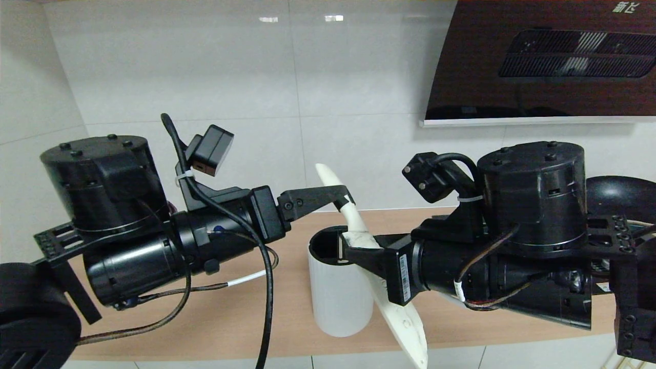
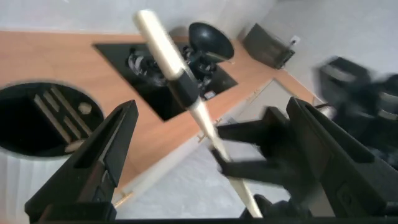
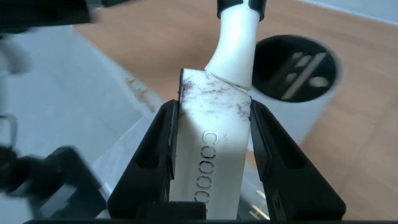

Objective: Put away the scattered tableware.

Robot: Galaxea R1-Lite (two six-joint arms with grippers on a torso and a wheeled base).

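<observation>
— What is that piece up in the air?

— A spatula (image 1: 397, 313), smooth and white, with grey marbling where the blade begins. It has a rounded cream handle, a dark band partway down, a thinner neck, then a flat blade pierced by a row of small oval slots. It hangs tilted above the countertop (image 1: 220, 312), with the handle tip toward eleven o'clock and the blade end toward five o'clock.

— Who has hold of it?

— The right gripper (image 1: 359, 247) is clamped on the upper part of the blade, one black finger pressed against each edge. The left gripper (image 1: 347, 197) sits at the handle with its fingers spread wide. In the left wrist view the handle runs between them with a gap on either side.

— And the container?

— A white holder (image 1: 341, 302), a plain smooth cylinder with a dark inside, stands on the pale wood-look countertop at six o'clock from the middle of the head view. The blade crosses in front of its rim; I cannot tell whether they touch. Inside it is empty, with several slim pale slots and one small round hole in the base.

— Anything else around?

— Glossy white wall tiles (image 1: 256, 77) behind and a dark, shiny range hood (image 1: 538, 61) at two o'clock. A black cooktop (image 2: 158, 102) is set into the counter, with a rounded black pan (image 2: 208, 38) on it.
</observation>
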